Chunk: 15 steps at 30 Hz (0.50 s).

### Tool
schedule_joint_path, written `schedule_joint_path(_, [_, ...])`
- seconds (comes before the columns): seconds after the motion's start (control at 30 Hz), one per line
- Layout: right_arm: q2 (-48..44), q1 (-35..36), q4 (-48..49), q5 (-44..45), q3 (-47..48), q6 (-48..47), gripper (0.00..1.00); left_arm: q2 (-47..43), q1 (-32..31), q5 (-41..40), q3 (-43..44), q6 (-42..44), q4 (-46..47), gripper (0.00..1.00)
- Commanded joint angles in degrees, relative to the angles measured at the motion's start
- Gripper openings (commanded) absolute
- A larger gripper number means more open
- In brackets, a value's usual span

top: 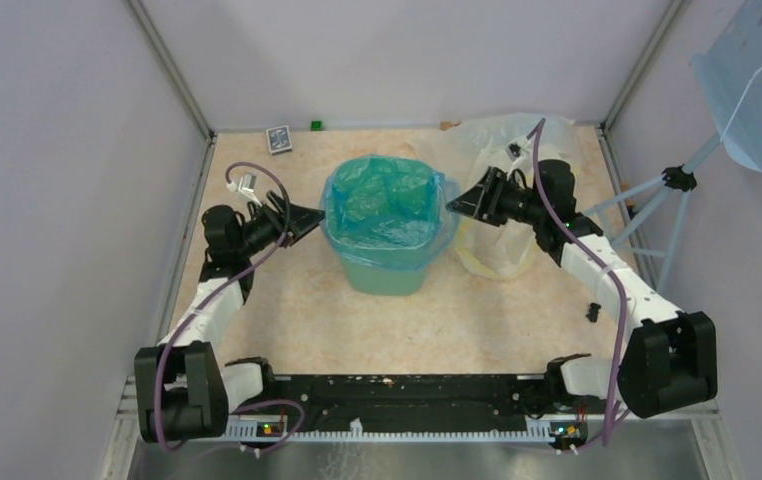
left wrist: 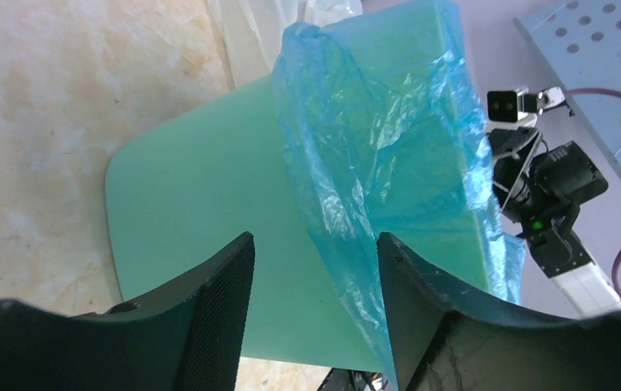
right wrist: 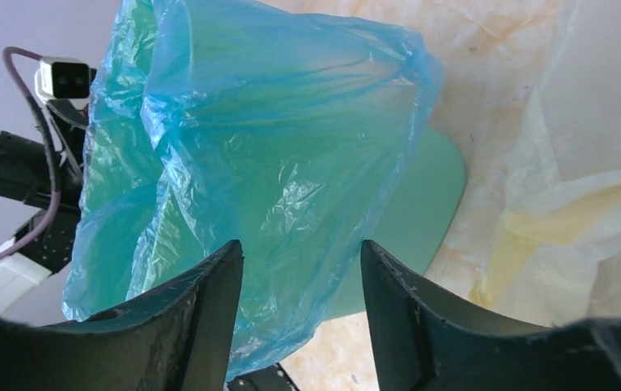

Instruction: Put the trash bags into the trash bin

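In the middle of the table (top: 337, 325), mint-green bin (top: 389, 272), upright. Inside it, blue bag (top: 385, 200), thin and crinkly, its edge folded out over the rim and hanging down the sides. At the left side of the rim, left claw (top: 319, 213), pointing at the bin, fingers (left wrist: 224, 314) apart, not clamped on anything. In the gap between them, a loose flap of blue bag, close to one finger, not pinched. At the right side of the rim, right claw (top: 454, 203), fingers (right wrist: 209, 314) also apart, nothing squeezed, with the blue bag bulging just past the tips. Behind the right claw, just beside the bin, big clear bag (top: 497, 250) with a yellow band, lying crumpled on the table. By the back wall, well apart from the bin, small dark card (top: 278, 139) and tiny green block (top: 316, 125).
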Motion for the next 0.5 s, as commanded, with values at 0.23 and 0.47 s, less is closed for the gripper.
schedule_joint_path(0.23, [4.8, 4.4, 9.5, -1.5, -2.6, 5.1, 0.40, 4.5, -0.4, 2.2, -3.2, -1.1, 8.5, 0.37])
schedule_joint_path(0.47, [7.5, 6.4, 14.6, 0.1, -8.4, 6.1, 0.38, 9.5, -1.5, 4.0, -5.7, -0.8, 13.5, 0.23])
